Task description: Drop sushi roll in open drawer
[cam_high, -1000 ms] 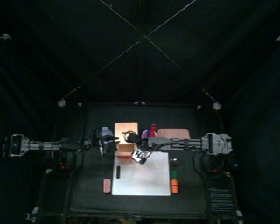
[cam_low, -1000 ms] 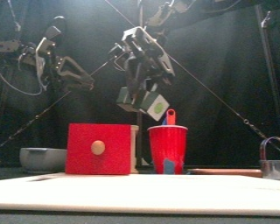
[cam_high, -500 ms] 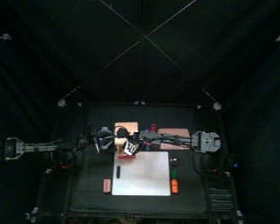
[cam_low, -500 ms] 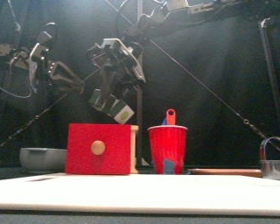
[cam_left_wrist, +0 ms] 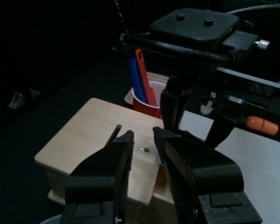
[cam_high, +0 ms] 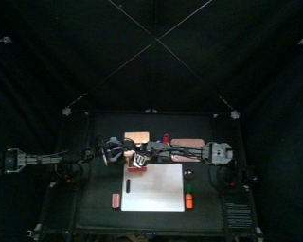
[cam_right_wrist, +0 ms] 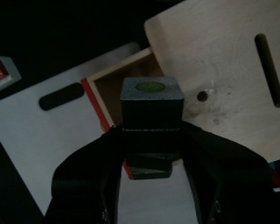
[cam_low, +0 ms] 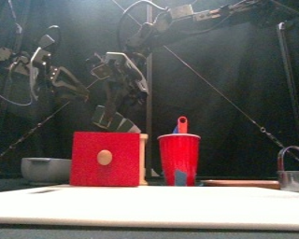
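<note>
Black with a green centre, the roll [cam_right_wrist: 149, 88] sits clamped between the jaws of your right tool [cam_right_wrist: 149, 112], so that tool is grasping it. In the right wrist view it hangs over the drawer [cam_right_wrist: 220, 61], about where the pulled-out tray [cam_right_wrist: 115, 73] meets the tan wooden top. The tray stands open, with pale wood inside and a red edge along its front.

From the front you see the drawer's red face [cam_low: 105, 159] with its round tan knob. The right arm's tool hangs above it, clear of the wood.

Your left tool [cam_left_wrist: 143, 140] hovers over the same tan top. Its jaws stand a little apart with nothing between them, so it is released. The left wrist view also shows the right arm's head just beyond the wooden top, beside a red cup [cam_left_wrist: 149, 94] with blue and red sticks in it.

On the worktop [cam_high: 94, 125], the cup stands just to the right of the drawer in the front view. A grey bowl [cam_low: 44, 169] sits on the drawer's other side, and a metal piece [cam_low: 293, 168] is at the far right. The white mat [cam_high: 154, 192] lies in front of them all.
</note>
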{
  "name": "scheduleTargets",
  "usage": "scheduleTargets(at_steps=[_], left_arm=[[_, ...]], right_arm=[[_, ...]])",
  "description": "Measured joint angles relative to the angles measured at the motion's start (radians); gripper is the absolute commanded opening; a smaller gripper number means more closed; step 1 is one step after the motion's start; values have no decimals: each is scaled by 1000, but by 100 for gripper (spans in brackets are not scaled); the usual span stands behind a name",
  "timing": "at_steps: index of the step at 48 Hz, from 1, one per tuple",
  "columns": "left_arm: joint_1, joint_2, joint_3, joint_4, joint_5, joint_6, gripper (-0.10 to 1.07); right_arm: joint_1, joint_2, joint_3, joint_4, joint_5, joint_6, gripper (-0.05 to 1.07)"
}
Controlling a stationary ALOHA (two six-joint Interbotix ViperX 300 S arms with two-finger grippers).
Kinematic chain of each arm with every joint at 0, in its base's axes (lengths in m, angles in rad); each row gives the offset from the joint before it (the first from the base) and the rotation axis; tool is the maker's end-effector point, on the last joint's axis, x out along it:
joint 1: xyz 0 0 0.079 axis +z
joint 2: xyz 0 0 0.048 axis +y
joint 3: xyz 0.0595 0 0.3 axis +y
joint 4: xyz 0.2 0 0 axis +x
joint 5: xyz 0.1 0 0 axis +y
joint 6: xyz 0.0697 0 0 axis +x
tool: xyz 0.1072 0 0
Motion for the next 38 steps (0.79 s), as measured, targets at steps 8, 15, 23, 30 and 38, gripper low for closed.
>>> scheduleTargets(at_steps=[8,15,23,30,38], left_arm=[[2,-2,0,0,2,0,69],[2,-2,0,0,2,0,69],[2,0,0,0,0,0,69],[0,-2,0,0,0,0,69],[2,-2,-2,0,2,0,69]], right_arm=[[0,2,3,9,5,-28,72],[0,2,2,17,11,-31,72],[3,6,2,26,23,-34,72],[5,6,2,26,31,-34,73],[8,8,2,28,31,-34,81]])
